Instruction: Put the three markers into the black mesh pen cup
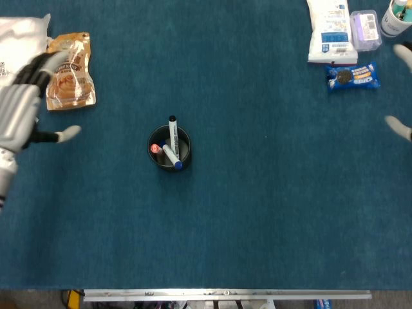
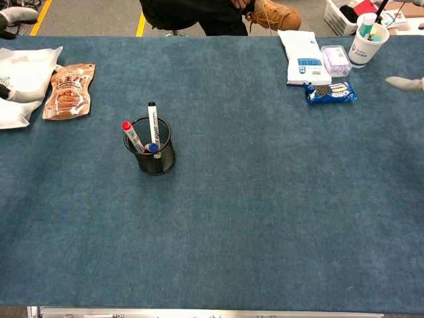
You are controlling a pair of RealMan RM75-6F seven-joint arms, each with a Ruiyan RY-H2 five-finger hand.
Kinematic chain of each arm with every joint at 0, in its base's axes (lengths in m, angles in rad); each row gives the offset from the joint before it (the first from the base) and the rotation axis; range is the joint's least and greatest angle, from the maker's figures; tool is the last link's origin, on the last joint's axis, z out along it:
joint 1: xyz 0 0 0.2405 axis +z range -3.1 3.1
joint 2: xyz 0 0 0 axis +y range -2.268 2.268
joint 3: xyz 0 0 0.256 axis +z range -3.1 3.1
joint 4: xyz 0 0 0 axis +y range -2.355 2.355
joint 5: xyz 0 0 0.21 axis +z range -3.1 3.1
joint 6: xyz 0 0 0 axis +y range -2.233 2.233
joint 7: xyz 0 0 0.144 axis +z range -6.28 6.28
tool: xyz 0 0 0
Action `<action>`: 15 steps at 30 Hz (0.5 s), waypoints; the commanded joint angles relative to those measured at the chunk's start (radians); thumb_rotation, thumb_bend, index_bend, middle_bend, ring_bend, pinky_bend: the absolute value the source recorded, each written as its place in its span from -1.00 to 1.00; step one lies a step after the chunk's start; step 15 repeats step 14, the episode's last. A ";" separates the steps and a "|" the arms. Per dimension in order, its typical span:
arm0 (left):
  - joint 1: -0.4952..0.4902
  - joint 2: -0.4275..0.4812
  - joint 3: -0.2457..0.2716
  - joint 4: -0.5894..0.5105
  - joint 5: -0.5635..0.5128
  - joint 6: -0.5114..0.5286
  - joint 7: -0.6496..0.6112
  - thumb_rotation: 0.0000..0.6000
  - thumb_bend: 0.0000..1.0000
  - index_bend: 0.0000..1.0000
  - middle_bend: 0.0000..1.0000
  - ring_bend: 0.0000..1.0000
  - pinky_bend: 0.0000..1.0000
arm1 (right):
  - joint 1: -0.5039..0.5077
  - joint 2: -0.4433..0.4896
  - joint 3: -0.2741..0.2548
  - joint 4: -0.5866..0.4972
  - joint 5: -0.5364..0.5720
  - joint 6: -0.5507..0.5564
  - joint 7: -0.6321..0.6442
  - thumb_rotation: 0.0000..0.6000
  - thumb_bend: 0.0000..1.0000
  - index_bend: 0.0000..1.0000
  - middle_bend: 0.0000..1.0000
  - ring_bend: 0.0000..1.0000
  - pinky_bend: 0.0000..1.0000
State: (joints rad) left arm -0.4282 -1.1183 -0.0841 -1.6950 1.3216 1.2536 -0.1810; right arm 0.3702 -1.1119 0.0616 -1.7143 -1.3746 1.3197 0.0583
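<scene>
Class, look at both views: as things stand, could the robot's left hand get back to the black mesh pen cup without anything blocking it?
Probably yes. The left hand is open at the table's left edge, and only bare blue cloth lies between it and the black mesh pen cup. The peanut snack pouch sits off that line.

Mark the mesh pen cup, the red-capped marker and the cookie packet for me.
black mesh pen cup [image 2: 159, 162], chest view, on its front mesh wall.
red-capped marker [image 2: 126, 126], chest view, on its red cap above the rim.
cookie packet [image 1: 353, 75], head view, on the middle of the blue wrapper.
</scene>
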 commanded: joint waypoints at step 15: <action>0.249 0.068 0.093 -0.109 0.017 0.246 0.237 1.00 -0.73 -0.93 -0.78 -0.91 -0.77 | -0.178 0.050 -0.059 0.018 -0.014 0.119 0.011 1.00 -0.60 -0.83 -0.87 -1.00 -1.00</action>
